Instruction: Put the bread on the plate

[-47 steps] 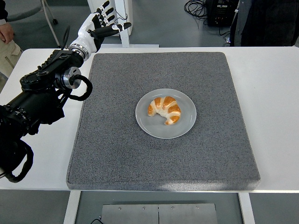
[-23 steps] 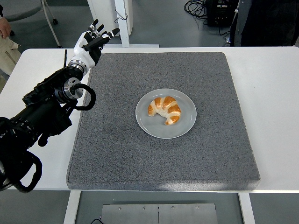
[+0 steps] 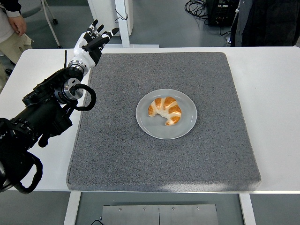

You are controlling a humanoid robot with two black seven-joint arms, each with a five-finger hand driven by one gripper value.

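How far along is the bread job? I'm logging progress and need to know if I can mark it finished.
It looks done: the bread lies on the plate, which sits mid-mat. Nothing is in hand; the left robot hand is open and empty at the mat's far left corner, well away from the plate. The right arm is out of view. Nothing visible remains except perhaps pulling the left arm back to rest.

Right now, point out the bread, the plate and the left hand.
bread (image 3: 165, 110), head view, middle of the croissant.
plate (image 3: 152, 127), head view, bare lower-left rim area.
left hand (image 3: 92, 42), head view, palm, fingers spread, holding nothing.
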